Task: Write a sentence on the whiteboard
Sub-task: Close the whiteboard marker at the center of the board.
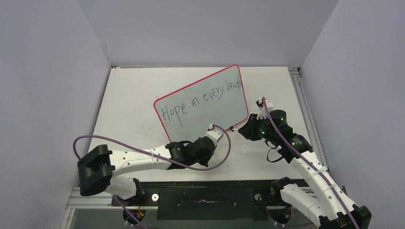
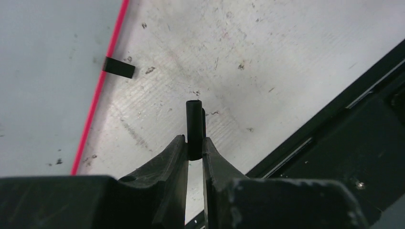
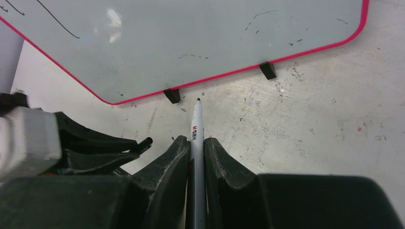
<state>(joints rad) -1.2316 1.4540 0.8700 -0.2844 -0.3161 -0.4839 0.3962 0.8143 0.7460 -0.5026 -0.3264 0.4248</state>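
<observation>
Bench [image 1: 129, 95]: carrying the whiteboard [image 1: 210, 114], sentence [image 1: 200, 98] looking complete.
Right end effector [image 3: 196, 141]: I am clamping the uncapped pen [image 3: 196, 126].
Left end effector [image 2: 194, 140]: pinching its cap [image 2: 194, 119].
Next: probably recapping; tip needing alignment.

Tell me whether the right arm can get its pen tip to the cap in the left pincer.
Probably yes. The right pincer grips the pen tip-forward, and the left pincer holds the cap close beside it, with only bare table between them.
</observation>
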